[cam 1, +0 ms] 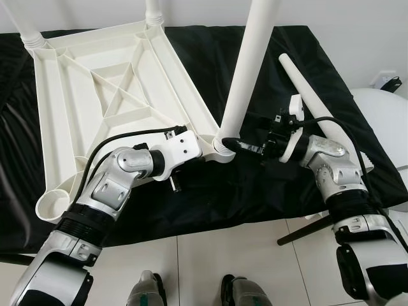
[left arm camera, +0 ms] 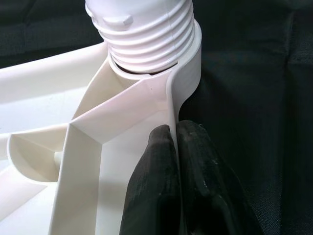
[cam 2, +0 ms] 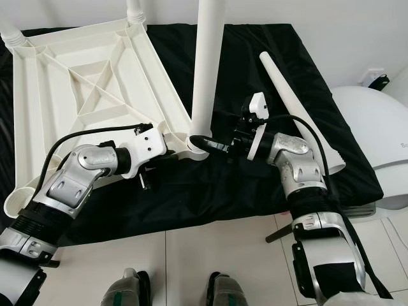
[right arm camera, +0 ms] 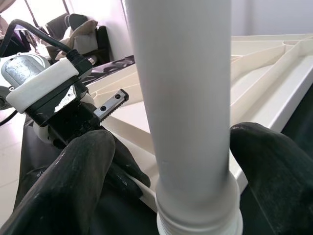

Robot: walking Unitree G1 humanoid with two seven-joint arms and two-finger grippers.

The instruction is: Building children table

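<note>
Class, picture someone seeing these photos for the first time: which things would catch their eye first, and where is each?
The upside-down white tabletop on the black cloth, with one white leg standing in its near corner socket. The right gripper has its jaws around that leg's base, while the left gripper pinches the tabletop's rim beside the socket. A loose leg lies to the right.

The upturned tabletop (cam 1: 95, 95) is moulded in white plastic, smooth and faintly glossy, with thin ribs on its underside. The upright leg (cam 1: 245, 70) is made of the same smooth white plastic, satin along its shaft and ridged by threads at its base. A loose leg (cam 1: 312, 95), lying at about two o'clock from it, is finished alike. A black cloth (cam 1: 210, 191), matt and finely woven, is creased beneath them. The gripper fingers (left arm camera: 161, 181) are coated in matt black rubber, slightly grainy. The arms (cam 1: 111, 185) are cased in brushed silver metal. The floor tiles (cam 1: 210, 261) are glossy and pale.
</note>
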